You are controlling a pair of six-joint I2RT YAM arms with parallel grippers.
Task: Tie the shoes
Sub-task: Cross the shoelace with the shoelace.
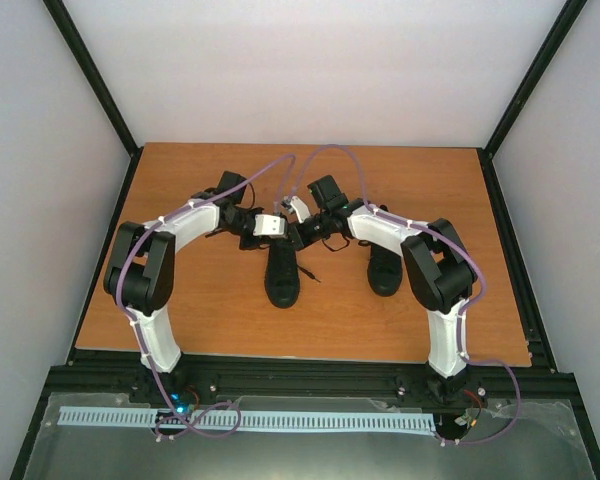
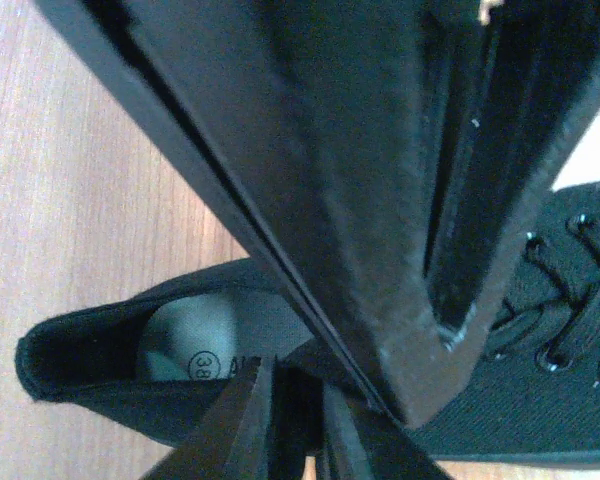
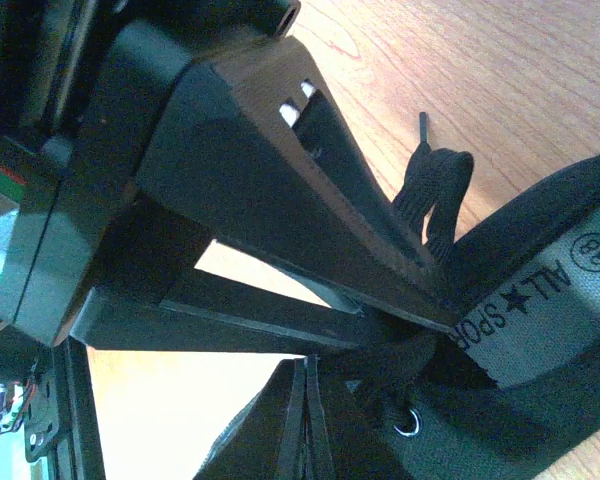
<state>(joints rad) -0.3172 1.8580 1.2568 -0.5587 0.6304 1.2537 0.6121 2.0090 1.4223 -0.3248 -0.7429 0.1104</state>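
Over one shoe, with the second shoe beside it, the right gripper is closed; the left gripper is nearly closed.

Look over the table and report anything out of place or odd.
Nothing is spilled or broken. One untidy thing: a loose lace trails from the left shoe onto the table on the side facing the right shoe. The two shoes sit apart, roughly parallel.

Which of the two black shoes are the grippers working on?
The middle shoe: the left gripper and right gripper meet over its laces. The other shoe sits apart, under the right arm.
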